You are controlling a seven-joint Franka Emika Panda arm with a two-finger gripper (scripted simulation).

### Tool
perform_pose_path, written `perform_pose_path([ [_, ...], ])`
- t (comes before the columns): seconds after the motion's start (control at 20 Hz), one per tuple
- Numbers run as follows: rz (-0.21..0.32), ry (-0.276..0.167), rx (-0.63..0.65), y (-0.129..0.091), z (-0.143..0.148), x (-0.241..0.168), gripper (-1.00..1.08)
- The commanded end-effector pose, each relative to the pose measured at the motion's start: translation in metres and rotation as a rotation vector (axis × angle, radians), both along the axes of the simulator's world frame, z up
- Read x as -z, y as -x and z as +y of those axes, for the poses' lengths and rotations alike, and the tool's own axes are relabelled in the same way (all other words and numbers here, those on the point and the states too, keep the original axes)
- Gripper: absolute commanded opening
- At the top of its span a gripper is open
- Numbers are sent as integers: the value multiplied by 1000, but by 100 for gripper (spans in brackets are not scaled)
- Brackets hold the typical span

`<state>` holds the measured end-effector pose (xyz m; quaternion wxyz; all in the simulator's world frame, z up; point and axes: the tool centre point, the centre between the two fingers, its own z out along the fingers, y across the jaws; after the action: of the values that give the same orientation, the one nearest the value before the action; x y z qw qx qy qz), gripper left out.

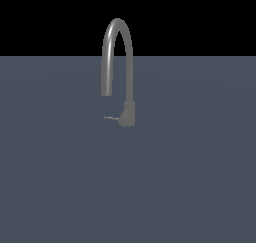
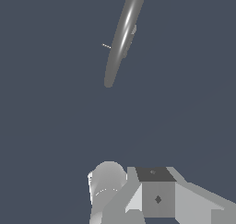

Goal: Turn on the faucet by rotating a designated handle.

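Faucet (image 1: 119,72): upright mid-desk, tall arched spout, stubby base.
Handle (image 1: 111,118): thin lever poking from the base toward the exterior view's left, untouched, free to swing.
Gripper (image 2: 156,195): only in the wrist view, well apart from the faucet; probably lining up an approach.
Jaws: cannot tell, fingertips out of shot.
Desk (image 1: 190,187): flat slate-blue, black backdrop behind.

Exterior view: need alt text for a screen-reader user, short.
A slim grey faucet with a tall inverted-U gooseneck spout stands alone on a flat blue-grey surface under a black background. A thin, short handle sticks out from its thicker base toward the exterior view's left. No robot arm or gripper appears in this view.
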<state>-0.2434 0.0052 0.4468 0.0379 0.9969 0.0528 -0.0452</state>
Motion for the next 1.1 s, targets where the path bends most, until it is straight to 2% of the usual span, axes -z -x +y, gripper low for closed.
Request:
perform_pose_path([
  [0.0,5,43,-49,-8,4,6,-100],
  [0.25,18,160,-181,-29,14,22,-100],
  [0.6,40,356,-403,-60,32,53,-100],
  [1.05,63,577,-654,-89,53,93,-100],
])
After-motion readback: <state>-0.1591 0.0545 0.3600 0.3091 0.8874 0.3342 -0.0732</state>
